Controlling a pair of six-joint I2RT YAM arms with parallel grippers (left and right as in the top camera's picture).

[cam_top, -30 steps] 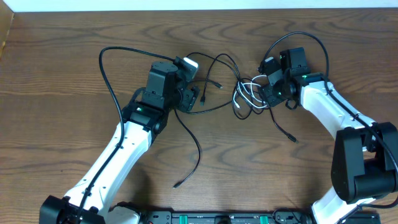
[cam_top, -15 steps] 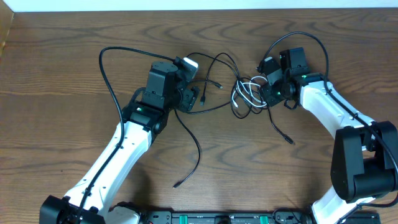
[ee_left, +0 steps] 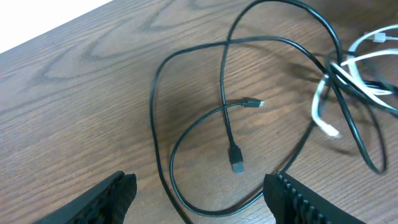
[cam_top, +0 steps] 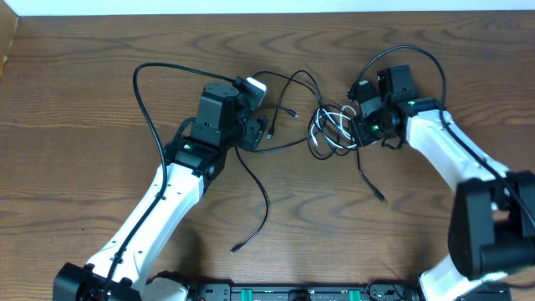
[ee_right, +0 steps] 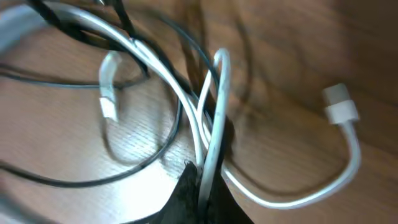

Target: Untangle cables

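Nearest the front of the table (cam_top: pixel 84 209), a long black tail (cam_top: pixel 266 201) runs out toward the near left of the tangle (cam_top: pixel 330 125) and ends in a small plug on bare wood. A short black tail (cam_top: pixel 370 184) trails to the near right of the tangle, and its plug also lies free. Open wood surrounds both tails.

Farther back, the left pincer (cam_top: pixel 257 130) sits just left of the tangle with its jaws spread and nothing between them. In its wrist view the dark fingers (ee_left: pixel 118 190) frame a black loop (ee_left: pixel 163 124), whose two plug ends lie within the curve, clear of the fingers. The white cable (ee_left: pixel 323 106) knots with black strands at the right of that view.

The right pincer (cam_top: pixel 361 119) is against the tangle's right side, pressed together and pinching the white cable (ee_right: pixel 211 93). A fold of that cable drops straight into the closed tips, with black strands crossing it. One white plug (ee_right: pixel 339 106) lies loose to the right of the fold and the other end lies to its left.

Beyond the tangle, a few black arcs reach toward the far edge. Bare wood continues from there to that edge.
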